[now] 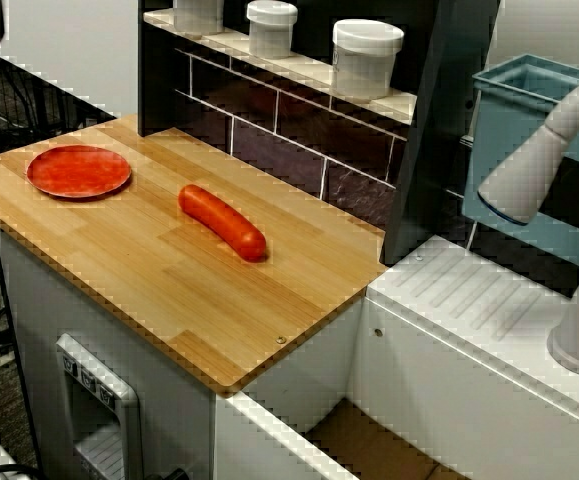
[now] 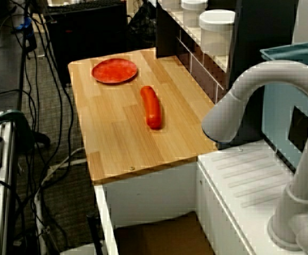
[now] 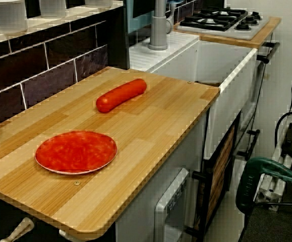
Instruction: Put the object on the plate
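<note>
Only a small part of the gripper shows, at the top left edge of one view, so its opening, what it might hold, and which way the sausage lies from it cannot be told. What can be read is the layout it must work with.

In the view from the sink side, the toy sausage [image 1: 223,222] lies flat near the middle of the wooden tabletop [image 1: 199,310], touching nothing else. Its long axis runs from about 10 o'clock to 4 o'clock in that view. The red plate [image 1: 79,171] sits bare toward 10 o'clock from the sausage, near the tabletop's far left corner and clearly apart from it, so the sausage's axis points roughly at the plate.

The view from the plate end agrees: plate [image 3: 76,152] nearest, sausage [image 3: 121,95] beyond it at about 1 o'clock.

My judgement: a grasp across the sausage's short width, near its middle, suits best, followed by a carry along its own length.
</note>
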You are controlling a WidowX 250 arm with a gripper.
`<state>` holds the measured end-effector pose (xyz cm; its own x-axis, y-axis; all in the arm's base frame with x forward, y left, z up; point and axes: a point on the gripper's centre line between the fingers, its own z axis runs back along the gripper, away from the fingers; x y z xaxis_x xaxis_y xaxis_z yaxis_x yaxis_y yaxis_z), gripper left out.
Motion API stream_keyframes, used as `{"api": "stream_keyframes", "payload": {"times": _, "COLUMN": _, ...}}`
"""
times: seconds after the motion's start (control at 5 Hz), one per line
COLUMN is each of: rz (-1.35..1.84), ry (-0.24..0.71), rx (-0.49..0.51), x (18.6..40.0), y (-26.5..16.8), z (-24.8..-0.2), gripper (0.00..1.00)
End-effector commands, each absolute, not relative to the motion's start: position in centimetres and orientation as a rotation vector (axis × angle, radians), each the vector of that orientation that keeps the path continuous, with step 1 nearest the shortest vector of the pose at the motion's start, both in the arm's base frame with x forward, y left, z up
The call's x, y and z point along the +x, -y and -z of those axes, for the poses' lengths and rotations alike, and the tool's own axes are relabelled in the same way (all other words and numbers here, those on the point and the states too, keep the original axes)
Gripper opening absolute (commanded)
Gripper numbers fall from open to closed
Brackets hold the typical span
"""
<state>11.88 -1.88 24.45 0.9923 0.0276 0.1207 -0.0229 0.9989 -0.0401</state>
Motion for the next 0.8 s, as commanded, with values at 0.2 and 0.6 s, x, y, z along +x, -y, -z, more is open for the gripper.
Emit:
{"api": "stream_keyframes", "payload": {"times": 0.2, "rz": 0.219, "ry": 0.1, "rx": 0.089, "x": 16.7, "y": 0.4, "z": -22.4, "gripper": 1.0}}
{"api": "stream_keyframes", "payload": {"times": 0.6, "rz": 0.463, "ry": 0.122, "rx": 0.171, "x": 22.3, "y": -1.7, "z": -20.4, "gripper": 1.0}}
